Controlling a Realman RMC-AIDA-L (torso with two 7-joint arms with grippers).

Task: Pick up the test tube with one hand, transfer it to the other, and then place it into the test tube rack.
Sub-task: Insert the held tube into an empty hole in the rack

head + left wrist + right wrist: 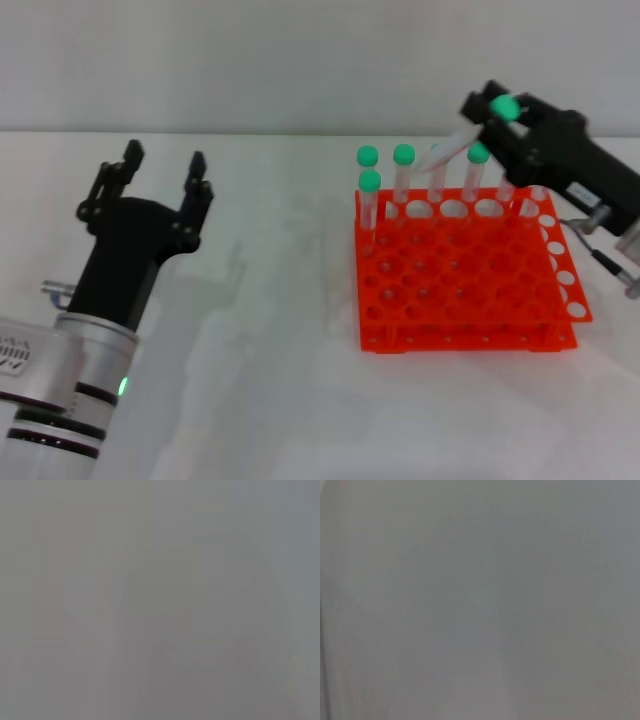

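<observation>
From the head camera, the left gripper (pixel 163 172) hangs above the white table (pixel 260 400), well to the left of the test tube rack (pixel 460 290); its two forked fingers stand wide apart with nothing between them; a green light (pixel 122 386) glows on the silver wrist below it. The right gripper (pixel 497 112) reaches in from the right over the rack's far edge; its tips are clamped on the test tube (pixel 462 140) just under the green cap (pixel 504 106); the tube hangs tilted, cap up and to the right, its clear lower end slanting down to the left toward the back row of holes; whether that end has entered a hole cannot be told. The bright orange-red rack sits on the table right of centre; several other green-capped tubes (pixel 403 176) stand upright in its far rows, and one more stands at the far left corner (pixel 369 205); the nearer rows of holes hold nothing visible.

The left wrist camera gives only a featureless grey haze; nothing can be made out in it.

The right wrist camera is likewise a blank grey; neither tube nor rack can be told there.
</observation>
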